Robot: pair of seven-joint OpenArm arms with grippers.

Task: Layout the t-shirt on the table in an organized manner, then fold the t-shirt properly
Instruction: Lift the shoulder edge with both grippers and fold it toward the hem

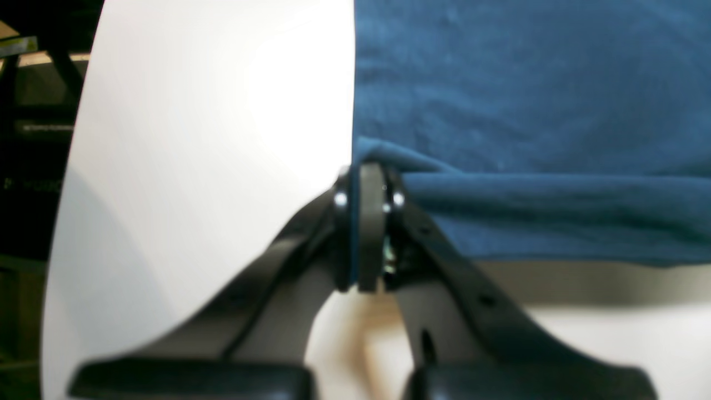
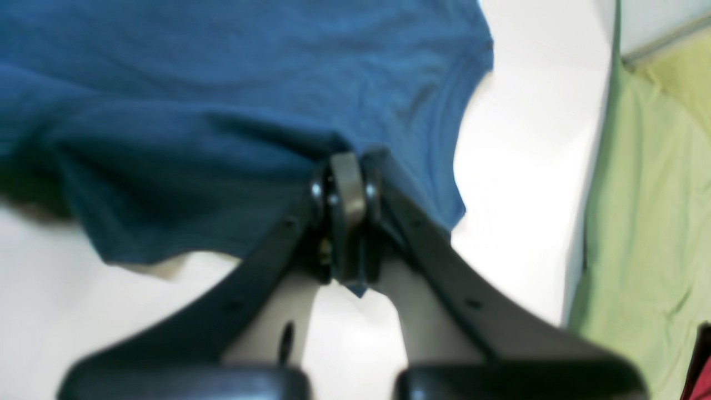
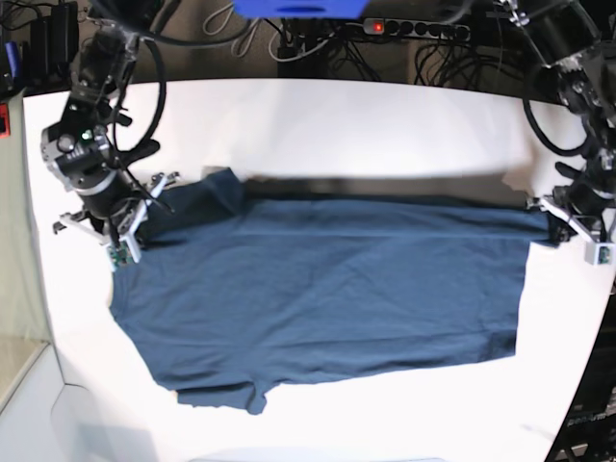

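Note:
The dark blue t-shirt [image 3: 327,289] lies spread wide across the white table [image 3: 337,125], with a sleeve [image 3: 217,395] pointing toward the near edge. Its far edge is raised off the surface and casts a shadow behind it. On the right of the base view, my left gripper [image 3: 551,214] is shut on a corner of the t-shirt [image 1: 527,83]; the left wrist view shows my left gripper [image 1: 364,186] pinching folded cloth. On the left, my right gripper [image 3: 144,204] is shut on the other end. In the right wrist view, my right gripper [image 2: 344,180] clamps the t-shirt [image 2: 222,83].
A power strip [image 3: 414,29] with a red light and tangled cables runs behind the table's far edge. Pale green cloth [image 2: 639,222] hangs past the table edge beside the right arm. The table's rim [image 1: 72,166] curves away left of the left gripper.

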